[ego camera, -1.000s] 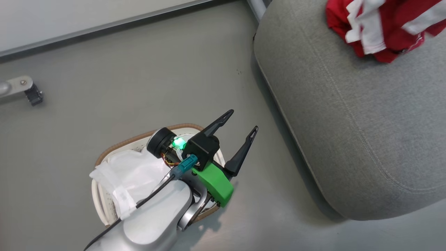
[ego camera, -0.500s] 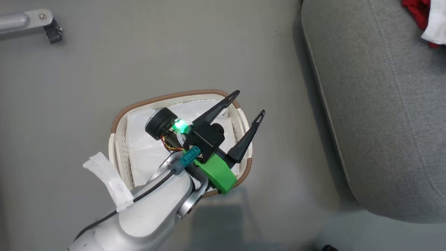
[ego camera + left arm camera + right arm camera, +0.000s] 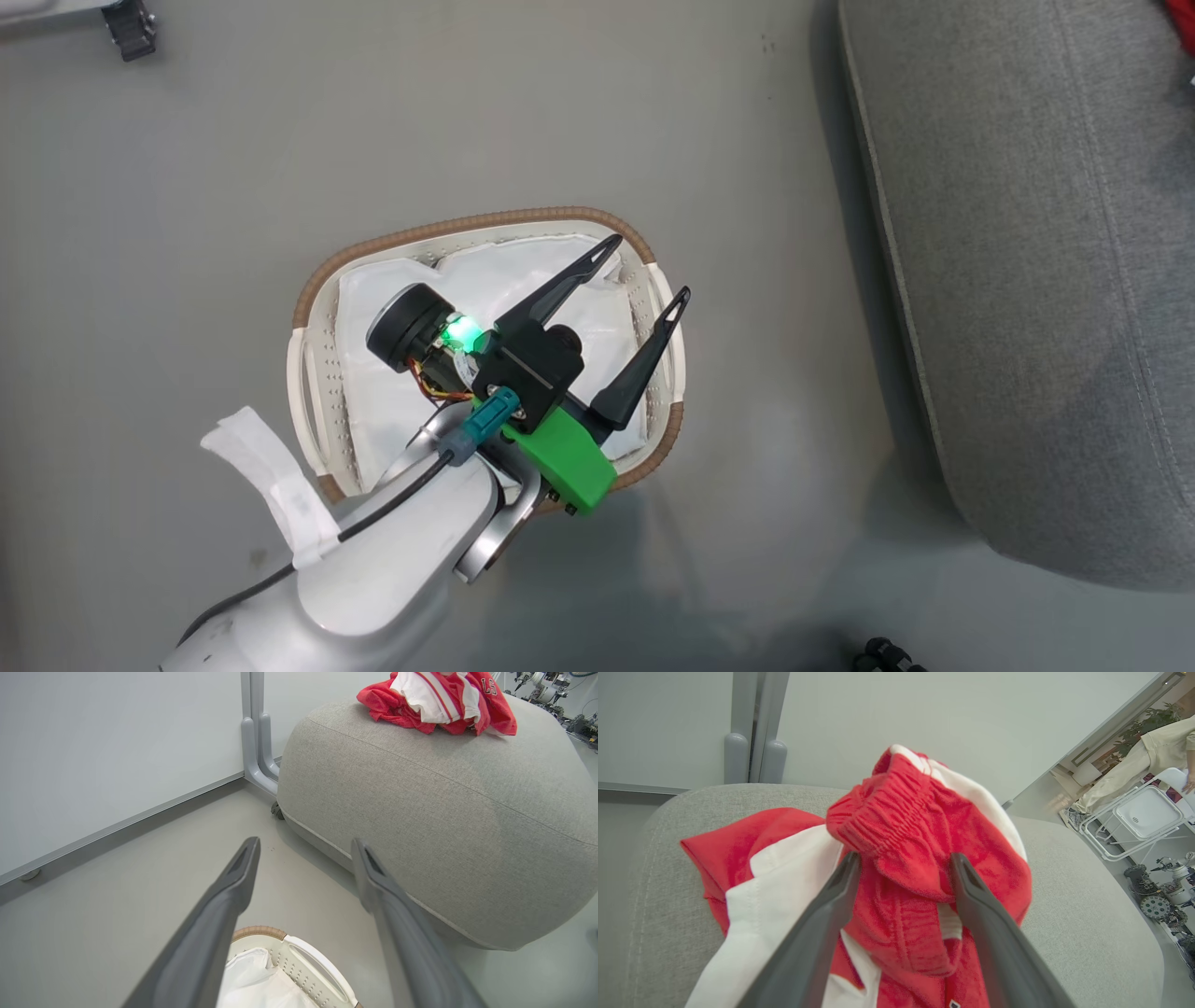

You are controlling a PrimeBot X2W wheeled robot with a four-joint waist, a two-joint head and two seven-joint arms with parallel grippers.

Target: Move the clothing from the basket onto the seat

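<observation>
The basket (image 3: 308, 308) stands on the floor, its rim (image 3: 256, 931) low in the left wrist view, and holds a plain white sheet (image 3: 392, 411). My left gripper (image 3: 646, 271) hovers over its right side, open with nothing between the fingers (image 3: 306, 845). The grey seat (image 3: 1027, 280) fills the right; from the left wrist it is ahead (image 3: 444, 812). The red and white clothing (image 3: 439, 702) lies bunched on top of it. My right gripper (image 3: 904, 858) is open, its fingers on either side of a raised red elastic waistband of the clothing (image 3: 901, 826).
A grey post (image 3: 254, 742) and a wall rail stand behind the seat. A castor leg (image 3: 126, 28) sits at the far left on the floor. A person in pale clothes (image 3: 1157, 751), a white folding chair (image 3: 1143, 812) and machine parts are beyond the seat.
The head camera has swung down and left: the basket now sits mid-picture and the seat and clothing have slid to the right edge. My left gripper stays open, now further over the basket.
</observation>
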